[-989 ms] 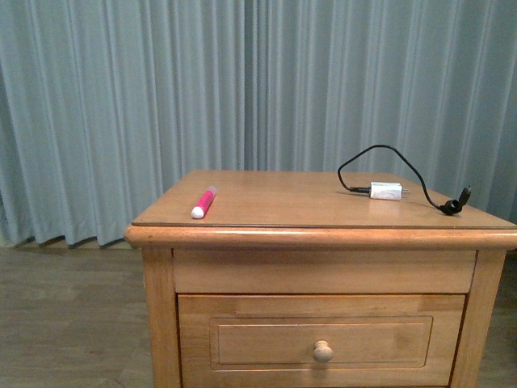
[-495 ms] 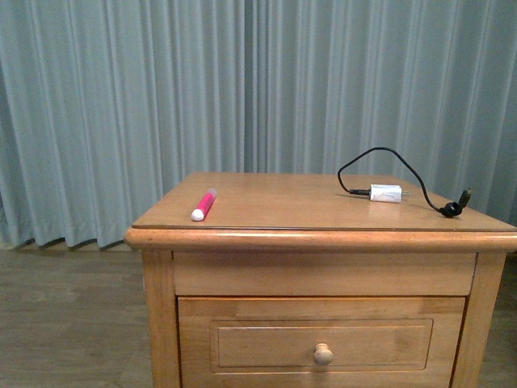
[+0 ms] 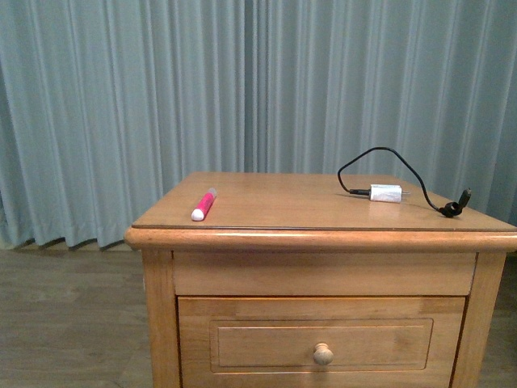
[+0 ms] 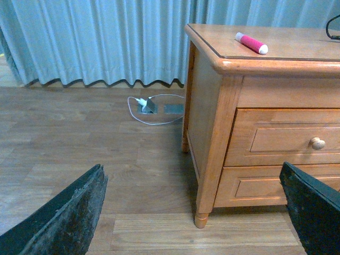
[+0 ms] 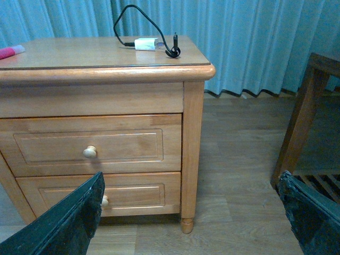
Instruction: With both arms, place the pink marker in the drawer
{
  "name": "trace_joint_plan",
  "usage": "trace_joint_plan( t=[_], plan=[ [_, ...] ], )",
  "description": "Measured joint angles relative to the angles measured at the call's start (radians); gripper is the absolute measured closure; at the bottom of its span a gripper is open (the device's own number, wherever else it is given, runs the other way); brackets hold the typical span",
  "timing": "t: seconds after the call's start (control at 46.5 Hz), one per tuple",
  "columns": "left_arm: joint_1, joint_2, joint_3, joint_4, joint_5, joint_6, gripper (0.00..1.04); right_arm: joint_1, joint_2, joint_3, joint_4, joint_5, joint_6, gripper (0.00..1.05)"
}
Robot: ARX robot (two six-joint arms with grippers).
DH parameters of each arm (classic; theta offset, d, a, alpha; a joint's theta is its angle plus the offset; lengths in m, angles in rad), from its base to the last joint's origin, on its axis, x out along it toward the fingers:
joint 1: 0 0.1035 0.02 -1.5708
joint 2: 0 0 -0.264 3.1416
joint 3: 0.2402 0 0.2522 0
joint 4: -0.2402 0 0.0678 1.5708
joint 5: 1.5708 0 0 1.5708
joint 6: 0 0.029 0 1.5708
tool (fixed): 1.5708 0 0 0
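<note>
The pink marker (image 3: 203, 203) lies on the nightstand's top near its left front edge, white cap toward me; it also shows in the left wrist view (image 4: 252, 43) and, at the picture's edge, in the right wrist view (image 5: 10, 51). The top drawer (image 3: 323, 343) is shut, with a round knob (image 3: 323, 352); it also shows in the left wrist view (image 4: 289, 139) and the right wrist view (image 5: 90, 145). My left gripper (image 4: 194, 212) is open and empty, low beside the nightstand's left side. My right gripper (image 5: 191, 212) is open and empty, low by the right front leg. Neither arm shows in the front view.
A white charger block with a black cable (image 3: 385, 192) lies on the top at the right. A second, lower drawer (image 5: 106, 194) is shut. A floor socket with a white cable (image 4: 149, 105) lies left of the nightstand. A dark wooden piece of furniture (image 5: 308, 122) stands to the right.
</note>
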Motion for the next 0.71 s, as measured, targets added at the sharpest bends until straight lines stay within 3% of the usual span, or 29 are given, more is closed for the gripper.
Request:
trace_joint_plan(
  t=[0.71],
  plan=[
    [0.000, 0.000, 0.000, 0.000, 0.000, 0.000, 0.06, 0.002, 0.002, 0.000, -0.003, 0.010, 0.001, 0.08]
  ],
)
